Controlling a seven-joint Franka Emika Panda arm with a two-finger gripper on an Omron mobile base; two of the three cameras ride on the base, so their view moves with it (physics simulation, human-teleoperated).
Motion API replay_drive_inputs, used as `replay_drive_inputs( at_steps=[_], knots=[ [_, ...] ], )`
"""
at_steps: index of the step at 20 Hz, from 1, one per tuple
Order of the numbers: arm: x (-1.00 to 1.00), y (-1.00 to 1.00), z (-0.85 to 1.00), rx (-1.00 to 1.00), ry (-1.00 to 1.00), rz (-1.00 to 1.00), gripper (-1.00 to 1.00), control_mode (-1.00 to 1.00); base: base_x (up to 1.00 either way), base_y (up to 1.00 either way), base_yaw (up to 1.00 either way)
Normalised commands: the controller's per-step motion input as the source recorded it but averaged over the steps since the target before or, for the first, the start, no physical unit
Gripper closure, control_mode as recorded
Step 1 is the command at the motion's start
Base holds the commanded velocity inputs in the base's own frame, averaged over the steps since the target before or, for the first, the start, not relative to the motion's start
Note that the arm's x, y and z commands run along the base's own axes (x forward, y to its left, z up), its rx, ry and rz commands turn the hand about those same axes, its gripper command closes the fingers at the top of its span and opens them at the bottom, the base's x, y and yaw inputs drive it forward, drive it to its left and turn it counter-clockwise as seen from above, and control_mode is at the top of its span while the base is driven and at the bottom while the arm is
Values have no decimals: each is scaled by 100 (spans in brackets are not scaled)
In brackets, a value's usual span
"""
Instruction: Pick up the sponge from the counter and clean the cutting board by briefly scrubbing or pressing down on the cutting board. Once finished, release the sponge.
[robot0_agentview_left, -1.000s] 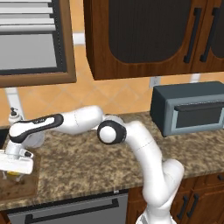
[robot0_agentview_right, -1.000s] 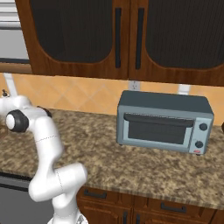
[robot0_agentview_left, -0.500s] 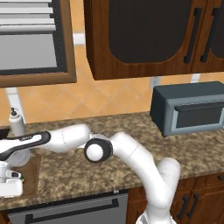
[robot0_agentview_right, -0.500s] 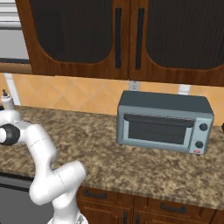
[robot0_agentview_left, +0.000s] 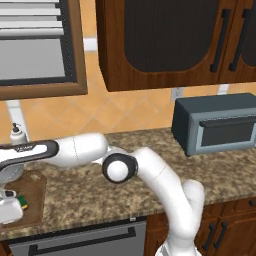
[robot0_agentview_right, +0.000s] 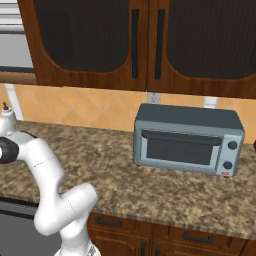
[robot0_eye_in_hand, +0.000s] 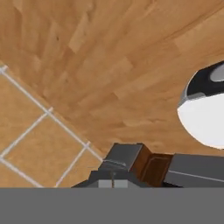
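Dark brown wooden wall cabinets (robot0_agentview_right: 145, 45) with dark glass-like door panels and slim black vertical handles (robot0_agentview_right: 135, 42) run along the top. Below them, a backsplash (robot0_agentview_left: 125, 112) of orange-tan tiles set diagonally, with a white wall outlet (robot0_agentview_right: 153, 98) just under the cabinets. A window (robot0_agentview_left: 35, 45) in a brown wooden frame with pale horizontal blinds sits at far left in the left base view. A blue-grey toaster oven (robot0_agentview_right: 187, 140) stands near the backsplash. Brown base cabinets (robot0_agentview_right: 165, 237) with dark handles below; a dark dishwasher front (robot0_agentview_left: 80, 242) beside them. Even, flat lighting. The hand view looks onto wood plank flooring (robot0_eye_in_hand: 113, 65) meeting tan tile (robot0_eye_in_hand: 30, 144).
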Motion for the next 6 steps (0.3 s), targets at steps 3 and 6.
replay_drive_inputs(
  at_steps=[3, 6],
  knots=[
    [-100, -100, 15, 20, -10, 22, 100, -100, 0, 0, 0],
    [-87, -100, 4, 22, -14, 19, 100, -100, 0, 0, 0]
  ],
)
